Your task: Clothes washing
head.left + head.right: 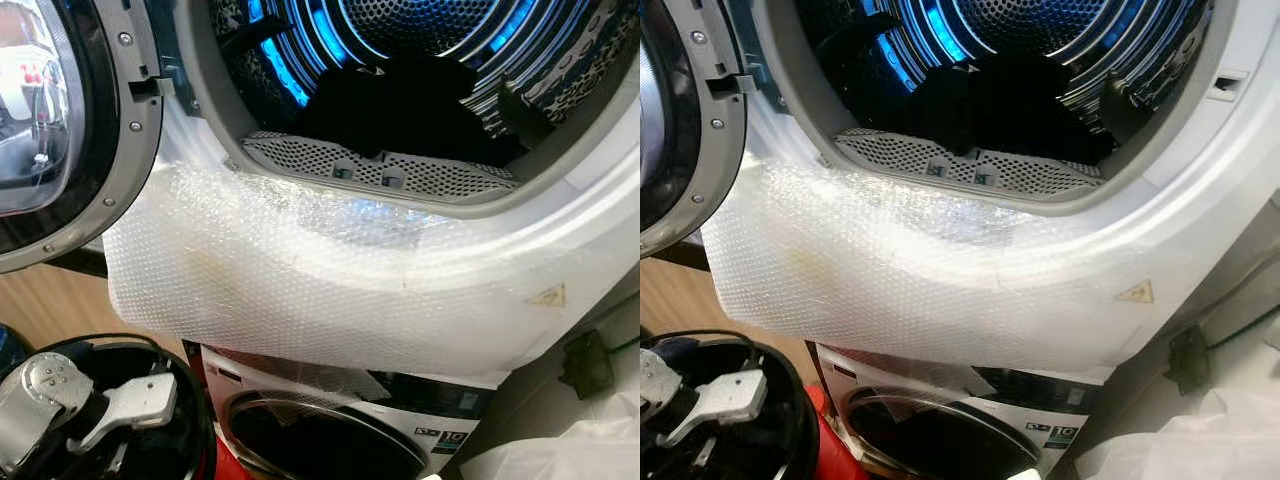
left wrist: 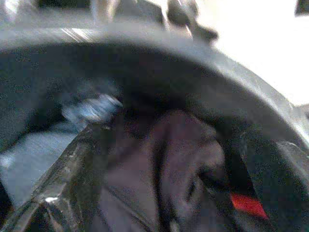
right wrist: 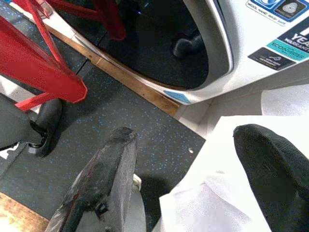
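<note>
The upper machine's drum [image 1: 400,40] is seen lit blue, its door [image 1: 60,130] swung open to the left. Dark clothes [image 1: 400,100] are lying inside the drum, just behind the perforated lint filter [image 1: 380,172]. Bubble wrap [image 1: 300,280] is draped over the front rim, above a lower washer [image 1: 340,430]. The left gripper [image 2: 159,183] is lowered into a black basket [image 1: 190,440] against dark fabric [image 2: 178,159]; its opening cannot be told. The right gripper [image 3: 193,169] is held wide open and empty above the dark floor [image 3: 120,111], beside white plastic [image 3: 227,193].
</note>
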Robot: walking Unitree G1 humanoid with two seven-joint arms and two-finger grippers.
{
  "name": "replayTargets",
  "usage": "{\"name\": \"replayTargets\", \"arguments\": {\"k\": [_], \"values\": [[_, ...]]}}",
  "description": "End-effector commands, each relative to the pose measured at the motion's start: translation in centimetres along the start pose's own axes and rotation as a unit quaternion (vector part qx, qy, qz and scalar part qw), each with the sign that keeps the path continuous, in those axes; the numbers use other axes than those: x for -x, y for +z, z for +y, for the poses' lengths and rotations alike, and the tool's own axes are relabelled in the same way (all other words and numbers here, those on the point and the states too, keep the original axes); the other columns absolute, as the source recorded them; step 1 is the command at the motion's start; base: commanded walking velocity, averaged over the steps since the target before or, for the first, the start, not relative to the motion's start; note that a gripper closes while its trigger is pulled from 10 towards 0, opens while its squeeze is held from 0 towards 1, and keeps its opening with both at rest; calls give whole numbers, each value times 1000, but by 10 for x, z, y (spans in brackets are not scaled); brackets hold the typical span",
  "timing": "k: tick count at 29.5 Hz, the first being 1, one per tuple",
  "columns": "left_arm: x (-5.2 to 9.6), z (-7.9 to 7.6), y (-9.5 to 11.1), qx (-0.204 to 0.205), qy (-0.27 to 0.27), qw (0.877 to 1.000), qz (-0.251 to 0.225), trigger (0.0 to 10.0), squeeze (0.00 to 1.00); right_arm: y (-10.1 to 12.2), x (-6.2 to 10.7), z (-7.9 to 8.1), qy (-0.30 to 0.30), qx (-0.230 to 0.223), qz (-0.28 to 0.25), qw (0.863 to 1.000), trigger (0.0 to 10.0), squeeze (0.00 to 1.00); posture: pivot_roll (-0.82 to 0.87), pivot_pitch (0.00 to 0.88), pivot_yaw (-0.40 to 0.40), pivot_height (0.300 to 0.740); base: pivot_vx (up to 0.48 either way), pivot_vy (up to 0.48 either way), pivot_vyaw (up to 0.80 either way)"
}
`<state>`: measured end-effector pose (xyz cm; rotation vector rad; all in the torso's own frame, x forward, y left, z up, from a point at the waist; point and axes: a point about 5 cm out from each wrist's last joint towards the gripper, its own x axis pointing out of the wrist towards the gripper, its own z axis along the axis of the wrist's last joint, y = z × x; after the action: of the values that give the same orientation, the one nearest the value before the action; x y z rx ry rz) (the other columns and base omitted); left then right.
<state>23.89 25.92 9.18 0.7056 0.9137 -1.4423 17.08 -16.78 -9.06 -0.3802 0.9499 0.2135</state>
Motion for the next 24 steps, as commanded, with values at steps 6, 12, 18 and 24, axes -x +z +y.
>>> {"name": "replayTargets", "arguments": {"k": [6, 12, 18, 24], "values": [[-10, 5, -2, -67, 21, 996, 57, 10000, 969, -1, 1, 3, -4, -12, -1, 1000, 10000, 0, 168, 0, 7, 740, 0, 0, 0], [-27, 2, 3, -76, -3, 996, 51, 10000, 0, -1, 1, 5, -1, -12, -2, 1000, 10000, 0, 163, 0, 6, 740, 0, 0, 0], [-59, -9, 13, -80, -64, 994, 24, 10000, 0, -4, 1, 5, 0, -8, 0, 1000, 10000, 0, 154, 0, 9, 740, 0, 0, 0], [-69, -19, 9, -108, -100, 986, 76, 10000, 0, -5, 1, 6, -1, -10, 3, 1000, 10000, 0, 152, 0, 18, 740, 0, 0, 0]]}}
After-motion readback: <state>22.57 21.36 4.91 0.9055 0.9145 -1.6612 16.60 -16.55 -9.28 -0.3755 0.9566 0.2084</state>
